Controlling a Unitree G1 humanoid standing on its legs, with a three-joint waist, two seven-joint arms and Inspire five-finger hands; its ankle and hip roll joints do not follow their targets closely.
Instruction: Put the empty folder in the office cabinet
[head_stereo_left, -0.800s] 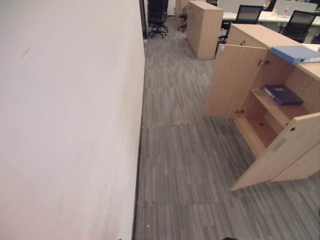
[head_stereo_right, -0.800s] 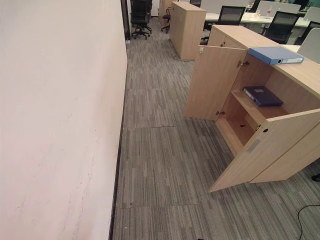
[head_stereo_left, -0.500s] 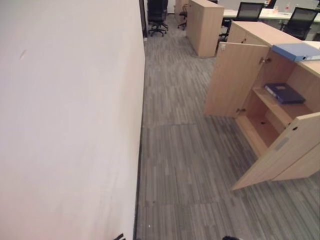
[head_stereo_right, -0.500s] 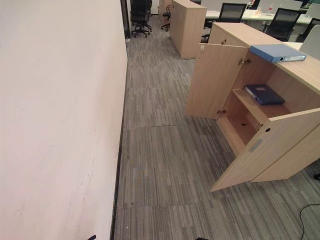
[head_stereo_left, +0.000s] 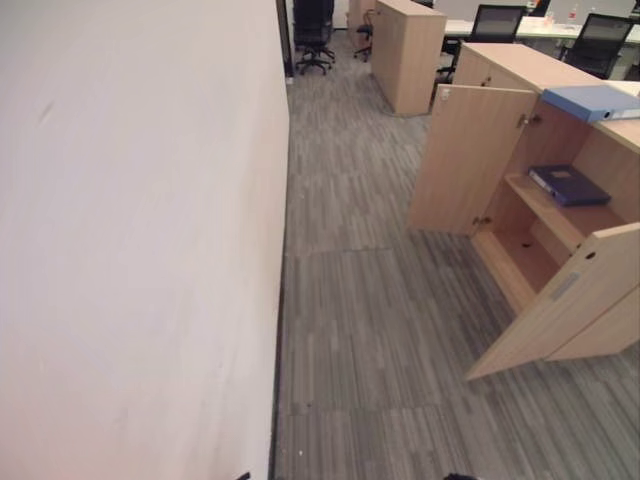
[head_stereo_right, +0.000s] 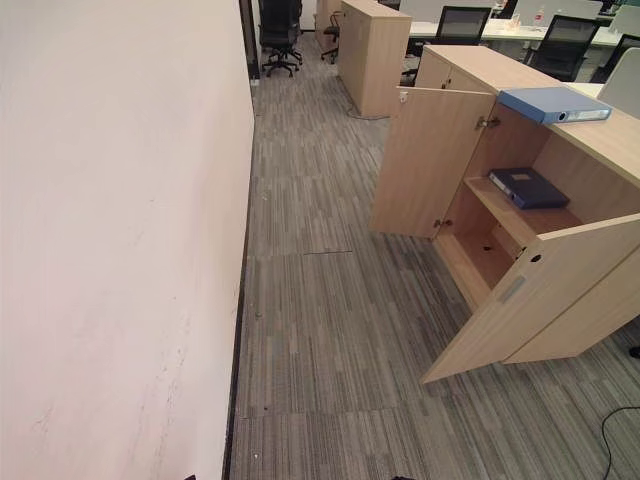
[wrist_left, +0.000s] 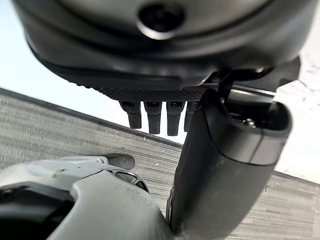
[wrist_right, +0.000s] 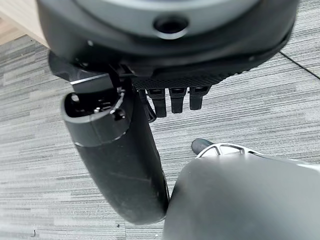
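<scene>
Nothing's moved besides the camera nudging a bit: light blue folder (head_stereo_right: 553, 103) sits atop the open cabinet (head_stereo_right: 520, 290), left hand (wrist_left: 155, 112) and right hand (wrist_right: 172, 102) both hanging straight-fingered, empty.

Even, bright indoor light w/ no hard glare; the white wall (head_stereo_left: 130, 240) reads flat and washed-out, the grey carpet floor (head_stereo_right: 330, 330) evenly lit w/ soft shadow inside the open cabinet (head_stereo_right: 500, 240) and under its doors. Head views bend straight lines toward the edges, far chairs (head_stereo_left: 315, 30) soft. In wrist views the left robot hand (wrist_left: 160, 60) and right robot hand (wrist_right: 170, 55) are dark, close, slightly blurred.
</scene>
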